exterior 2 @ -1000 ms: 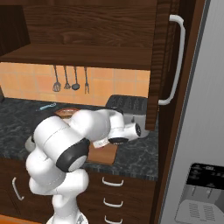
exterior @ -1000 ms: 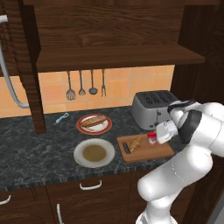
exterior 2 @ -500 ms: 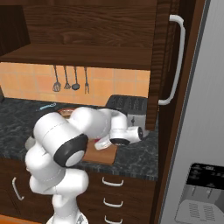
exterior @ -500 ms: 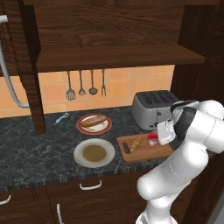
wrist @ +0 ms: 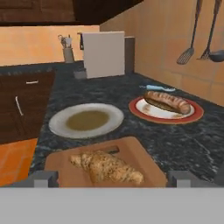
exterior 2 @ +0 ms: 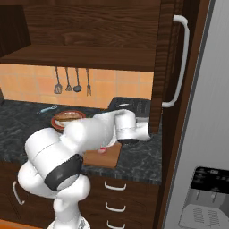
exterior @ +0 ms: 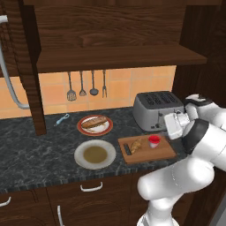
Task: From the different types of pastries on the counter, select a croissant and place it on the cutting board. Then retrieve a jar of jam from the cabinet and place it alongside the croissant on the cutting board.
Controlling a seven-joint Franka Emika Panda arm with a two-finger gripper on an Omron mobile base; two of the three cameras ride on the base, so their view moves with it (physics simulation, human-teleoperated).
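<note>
The cutting board lies on the dark counter in front of the toaster. On it rest the stubby croissant and, just to its right, the small jar of jam with a red lid, standing free. My gripper hovers above and right of the jar, open. In the hand view its fingertips are spread wide over the board, with the croissant just beyond them. The longer pastry lies on a red-rimmed plate. The cabinet shelf runs overhead.
A silver toaster stands behind the board. A white plate with brown filling sits left of the board. Utensils hang on the tiled wall. The open cabinet door with its white handle hangs to the right of my arm.
My hand has drawn back up and to the right, away from the jam jar. The jar stays standing on the board beside the croissant.
</note>
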